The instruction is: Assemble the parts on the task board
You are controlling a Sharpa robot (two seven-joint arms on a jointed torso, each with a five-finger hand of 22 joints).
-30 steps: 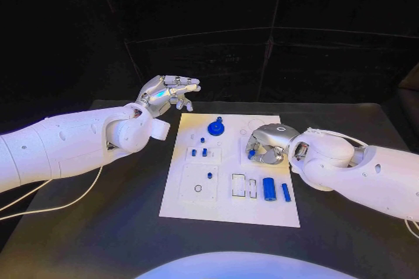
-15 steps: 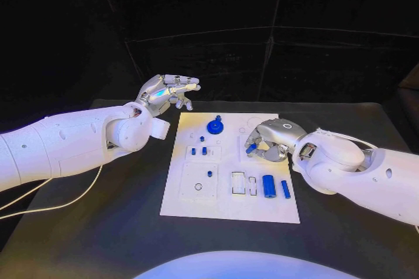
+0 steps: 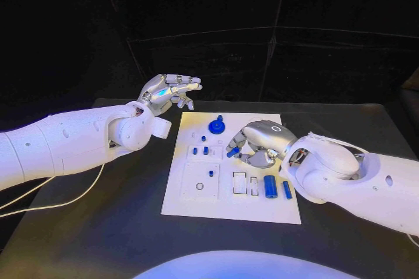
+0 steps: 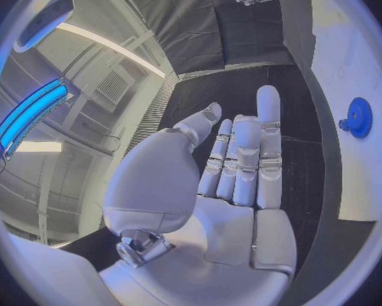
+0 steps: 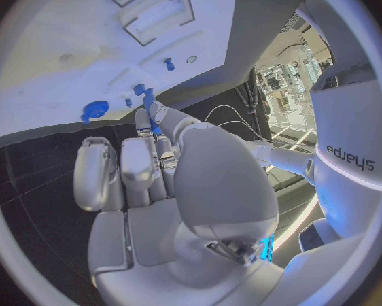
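Blue peg (image 3: 233,152): pinched in right hand (image 3: 259,144) fingertips over task board (image 3: 229,210) centre. Small, rigid, light, prob. slippery; grip mid-shaft. Left hand (image 3: 168,90): empty, fingers loosely curled, off board at 11 o'clock.

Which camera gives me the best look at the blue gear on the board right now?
Head view: the blue gear sits unobstructed near the task board's far edge. Left wrist view catches it at the rim; right wrist view shows it small.

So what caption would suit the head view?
Right hand holds a small blue part over the white board; left hand hovers apart.
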